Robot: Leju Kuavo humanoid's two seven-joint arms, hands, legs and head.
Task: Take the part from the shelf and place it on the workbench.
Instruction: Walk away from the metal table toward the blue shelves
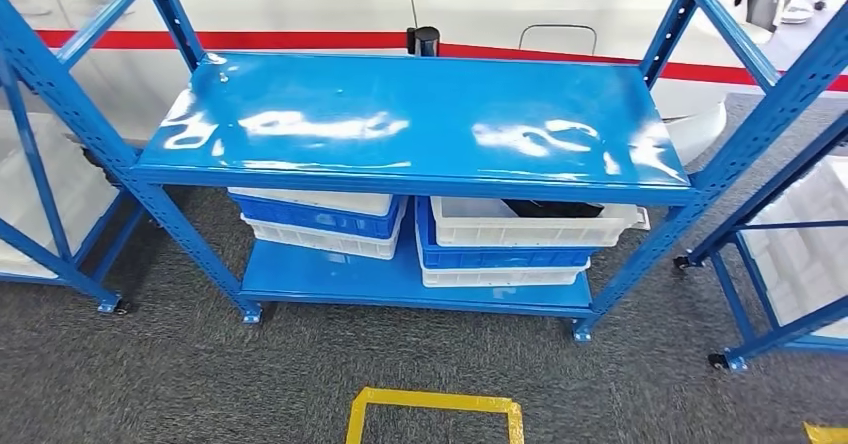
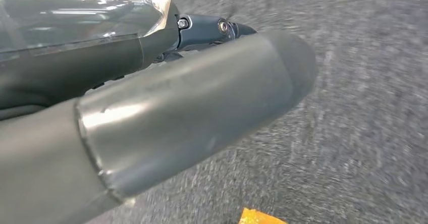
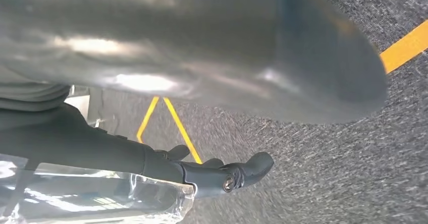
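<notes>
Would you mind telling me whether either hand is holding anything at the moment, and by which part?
Nothing is held: the left hand and the right hand hang above the grey carpet with nothing in their fingers.

The glossy blue metal shelf rack is viewed from high in front, looking forward and down, while the grey speckled carpet floor, marked with yellow tape lines and shared with the head view, is seen close behind each wrist's hand.

Blue shelf, crates beneath
</notes>
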